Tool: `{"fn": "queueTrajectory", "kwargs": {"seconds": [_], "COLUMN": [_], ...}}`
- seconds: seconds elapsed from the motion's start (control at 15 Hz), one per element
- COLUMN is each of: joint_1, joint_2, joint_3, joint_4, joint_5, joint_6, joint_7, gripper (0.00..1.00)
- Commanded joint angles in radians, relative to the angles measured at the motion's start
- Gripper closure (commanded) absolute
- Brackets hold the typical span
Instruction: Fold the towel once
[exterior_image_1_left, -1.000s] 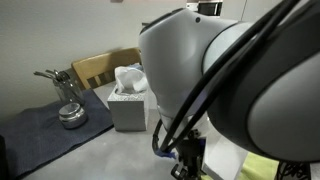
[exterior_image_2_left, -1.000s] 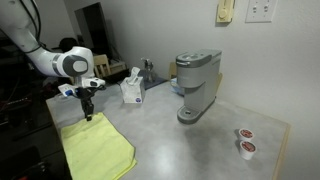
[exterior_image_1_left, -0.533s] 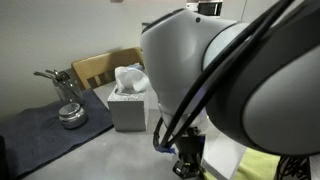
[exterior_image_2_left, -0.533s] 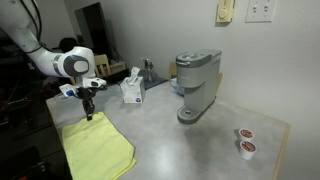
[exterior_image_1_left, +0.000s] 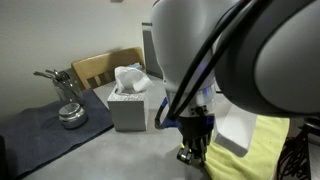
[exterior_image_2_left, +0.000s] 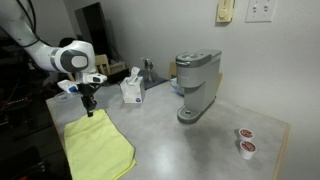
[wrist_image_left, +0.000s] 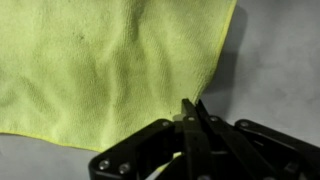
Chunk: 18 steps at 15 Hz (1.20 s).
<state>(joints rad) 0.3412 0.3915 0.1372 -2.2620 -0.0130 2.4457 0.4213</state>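
Observation:
A yellow towel (exterior_image_2_left: 98, 148) lies spread on the grey table near its front corner. It also shows in the wrist view (wrist_image_left: 110, 60) and at the right edge of an exterior view (exterior_image_1_left: 265, 150). My gripper (exterior_image_2_left: 88, 112) points down at the towel's far corner. In the wrist view the gripper (wrist_image_left: 190, 103) has its fingers pressed together at the towel's edge, with yellow cloth showing between them. In an exterior view the gripper (exterior_image_1_left: 190, 152) is low over the table, and the arm hides much of that view.
A tissue box (exterior_image_2_left: 131, 90) stands just behind the gripper, also seen in an exterior view (exterior_image_1_left: 128, 100). A grey coffee maker (exterior_image_2_left: 197, 85) stands mid-table, with two coffee pods (exterior_image_2_left: 245, 141) to its right. A dark mat with a metal pot (exterior_image_1_left: 70, 115) and a wooden chair (exterior_image_1_left: 100, 68) are nearby.
The arm has risen slightly and shifted sideways, with the gripper still at the towel's far corner. More yellow towel now shows beside the arm in an exterior view.

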Motion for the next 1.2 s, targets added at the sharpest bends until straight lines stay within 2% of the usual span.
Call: {"fn": "queueTrajectory", "kwargs": {"seconds": [0.0,0.27,0.6,0.67,0.73,0.87,1.13], "joint_1": [-0.096,-0.228,-0.408,-0.415,-0.378,-0.379,-0.363], "joint_2": [-0.121,-0.177,-0.161,-0.165,-0.17,-0.17,-0.178], "joint_3": [0.071,0.188,0.342,0.329,0.275,0.242,0.16], "joint_4": [-0.094,-0.121,-0.115,-0.122,-0.121,-0.125,-0.13], "joint_5": [0.11,0.251,0.423,0.459,0.498,0.526,0.499], "joint_6": [0.025,0.012,-0.018,-0.039,-0.069,-0.115,-0.197], "joint_7": [-0.245,-0.559,-0.94,-1.016,-1.086,-1.17,-1.215], "gripper": [0.99,0.99,0.99,0.99,0.99,0.99,0.99]}}
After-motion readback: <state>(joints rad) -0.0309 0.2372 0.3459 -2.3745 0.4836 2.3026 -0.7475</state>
